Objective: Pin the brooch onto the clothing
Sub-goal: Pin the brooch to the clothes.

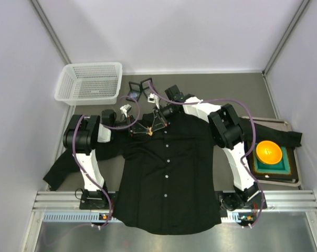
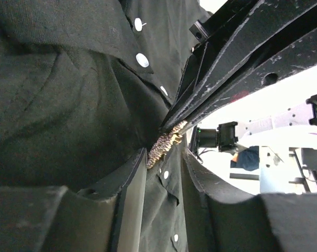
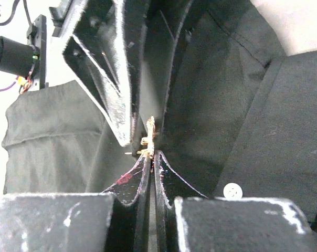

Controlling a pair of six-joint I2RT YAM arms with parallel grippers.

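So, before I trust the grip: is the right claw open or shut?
Shut: the right claw pinches the gold brooch, tips meeting, no gap.

Brooch (image 2: pixel 165 145) largely hidden, details unclear.

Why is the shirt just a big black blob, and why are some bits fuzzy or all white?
Top view: even light, but the black shirt swallows its folds; only white buttons pop. Left wrist view: the near fingers are fuzzy and dark, the room behind glares white, the brooch looks sharp. Right wrist view: near fingers blur too, top corners wash out white.
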